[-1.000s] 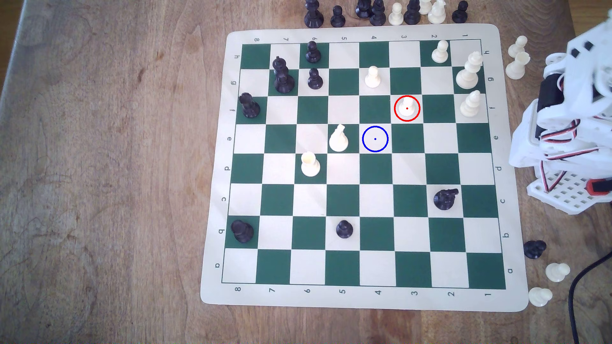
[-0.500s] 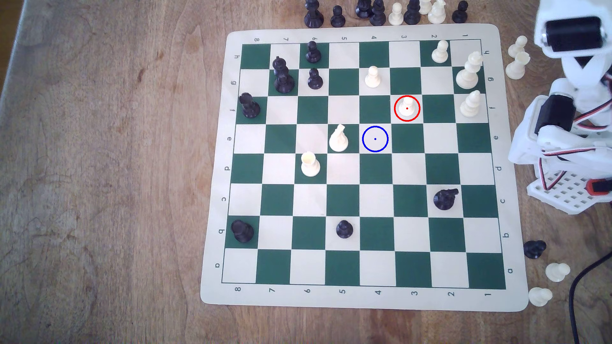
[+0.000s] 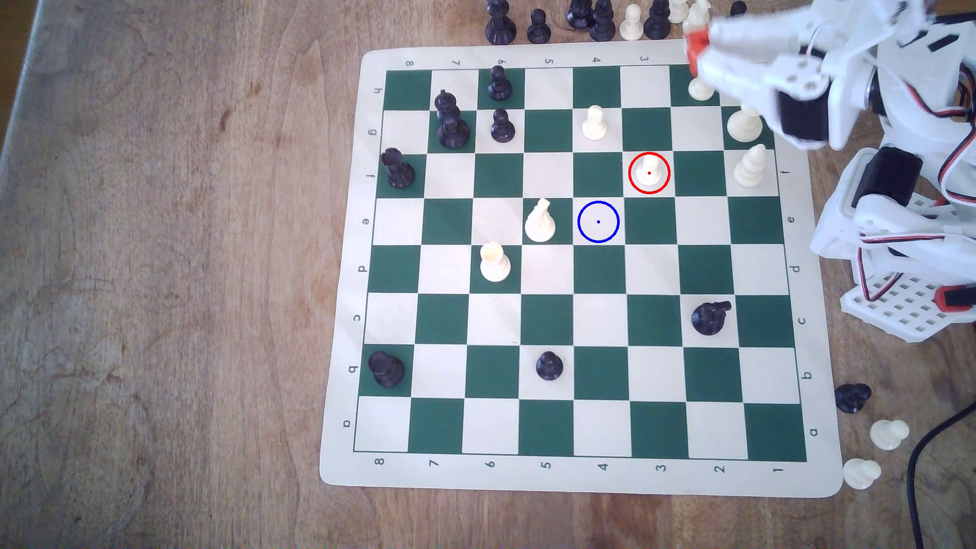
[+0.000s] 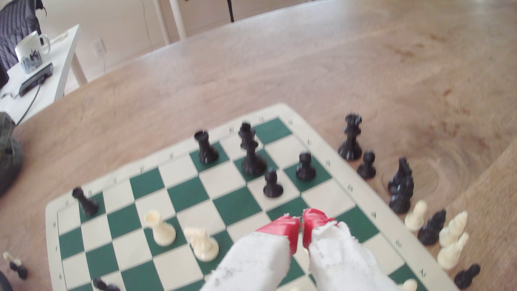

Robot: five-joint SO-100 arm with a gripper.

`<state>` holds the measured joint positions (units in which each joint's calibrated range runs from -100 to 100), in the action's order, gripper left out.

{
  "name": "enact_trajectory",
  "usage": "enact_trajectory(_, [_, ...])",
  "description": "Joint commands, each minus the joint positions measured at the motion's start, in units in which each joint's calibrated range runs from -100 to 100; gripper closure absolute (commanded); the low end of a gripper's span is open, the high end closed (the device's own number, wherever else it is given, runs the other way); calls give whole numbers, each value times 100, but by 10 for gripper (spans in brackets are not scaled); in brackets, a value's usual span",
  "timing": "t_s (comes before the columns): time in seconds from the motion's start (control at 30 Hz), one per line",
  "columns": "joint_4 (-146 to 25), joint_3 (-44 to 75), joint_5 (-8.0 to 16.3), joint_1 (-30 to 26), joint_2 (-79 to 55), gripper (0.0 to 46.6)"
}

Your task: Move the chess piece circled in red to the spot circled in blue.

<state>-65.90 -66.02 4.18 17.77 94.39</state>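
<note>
the gripper (image 4: 301,221) hangs empty over the board's (image 3: 581,477) far right corner, red tips pressed together. the white pawn (image 3: 648,170) stands untouched in its red ring, well apart — the blue-ringed square (image 3: 607,232), diagonally adjacent, is bare. reach, grasp and transfer all remain.

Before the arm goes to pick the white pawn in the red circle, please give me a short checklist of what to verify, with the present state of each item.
1. The white pawn stands upright inside its red ring: ok.
2. The blue-ringed square is free of pieces: ok.
3. The end effector holds nothing: ok, its red tips are together with nothing between them.
4. The end effector is open enough to take the pawn: not ok, it must open first.
5. The end effector is above the pawn: not ok, it is over the board's corner on the exterior view's upper right.
6. Neighbours are clear of the pawn: ok, the nearest white pawn stands on another square.
</note>
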Motion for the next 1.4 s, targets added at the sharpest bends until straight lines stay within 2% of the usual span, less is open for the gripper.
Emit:
enact_trajectory(0.0, [-642, 346, 298, -170, -483, 446])
enact_trajectory(0.1, [-683, 364, 508, -170, -1043, 412])
enact_trajectory(0.17, [-683, 491, 596, -107, -1586, 372])
enact_trajectory(0.27, [-683, 546, 581, -29, -2104, 352])
enact_trajectory(0.43, [-396, 546, 552, 112, -2834, 293])
enact_trajectory(0.57, [-118, 600, 459, 166, -3437, 290])
enact_trajectory(0.7, [-134, 1144, 308, 252, -4294, 300])
enact_trajectory(0.97, [-28, 1824, 230, 237, -5585, 311])
enact_trajectory(1.37, [840, 1851, 39, 276, -6484, 328])
